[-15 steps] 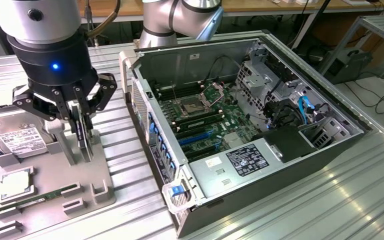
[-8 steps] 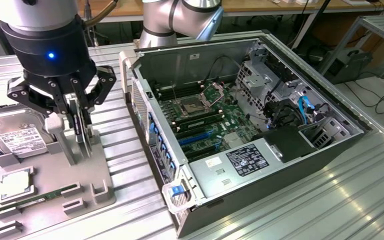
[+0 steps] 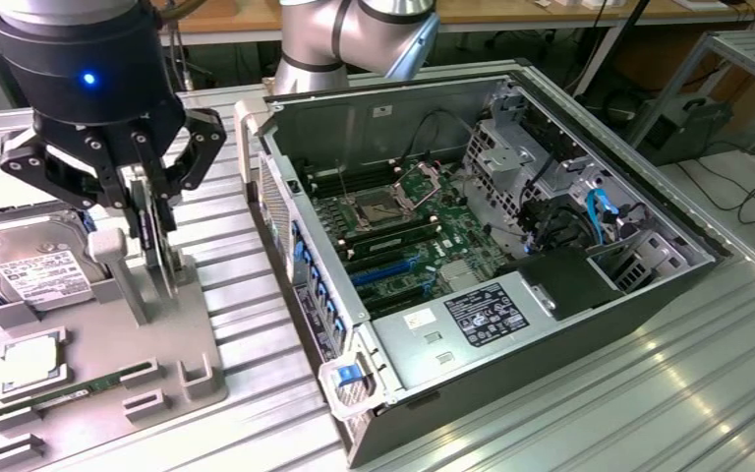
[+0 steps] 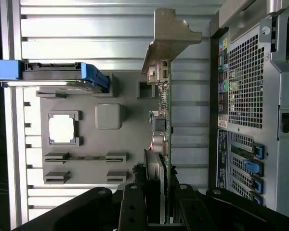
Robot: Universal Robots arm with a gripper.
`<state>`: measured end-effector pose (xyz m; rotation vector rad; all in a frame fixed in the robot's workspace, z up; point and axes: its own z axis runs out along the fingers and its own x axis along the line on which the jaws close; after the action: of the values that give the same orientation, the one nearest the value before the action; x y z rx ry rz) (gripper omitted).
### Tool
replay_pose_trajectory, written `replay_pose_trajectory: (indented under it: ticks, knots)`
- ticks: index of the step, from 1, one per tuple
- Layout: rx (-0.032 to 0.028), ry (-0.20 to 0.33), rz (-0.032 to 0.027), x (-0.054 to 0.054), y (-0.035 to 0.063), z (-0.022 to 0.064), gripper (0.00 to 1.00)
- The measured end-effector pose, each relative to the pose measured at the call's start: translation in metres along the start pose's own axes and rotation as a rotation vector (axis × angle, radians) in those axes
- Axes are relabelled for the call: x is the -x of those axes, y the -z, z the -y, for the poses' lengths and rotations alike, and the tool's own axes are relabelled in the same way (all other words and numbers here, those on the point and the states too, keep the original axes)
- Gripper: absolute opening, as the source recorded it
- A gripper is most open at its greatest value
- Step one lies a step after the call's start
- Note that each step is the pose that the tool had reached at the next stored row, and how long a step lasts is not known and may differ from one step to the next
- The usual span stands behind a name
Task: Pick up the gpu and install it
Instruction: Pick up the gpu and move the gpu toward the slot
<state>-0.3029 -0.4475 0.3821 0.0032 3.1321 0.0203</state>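
Note:
The gpu (image 3: 158, 248) is a thin black card standing on edge in the grey fixture (image 3: 201, 339) at the exterior view's left. My gripper (image 3: 152, 211) hangs straight over it, its black fingers (image 3: 142, 221) closed on the card's upper edge. In the wrist view I see the gpu (image 4: 163, 126) edge-on, its silver bracket (image 4: 169, 33) at the far end, and my gripper (image 4: 157, 195) pinching the near end. I cannot tell whether the card's lower edge still rests in the fixture slot.
On the fixture lie a silver hard drive (image 3: 30, 261), a square processor (image 3: 30, 356) and a green memory stick (image 3: 83, 388). The open computer case (image 3: 640, 295) lies at the exterior view's right, its motherboard with blue slots (image 3: 391, 272) exposed. The arm's base (image 3: 351, 39) stands behind the case.

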Motion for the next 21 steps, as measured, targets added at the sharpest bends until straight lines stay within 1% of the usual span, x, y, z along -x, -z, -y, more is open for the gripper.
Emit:
replay_pose_trajectory:
  ticks: [21]
  knots:
    - [0.0001, 0.0, 0.0001, 0.0, 0.0356, -0.0005, 0.27]
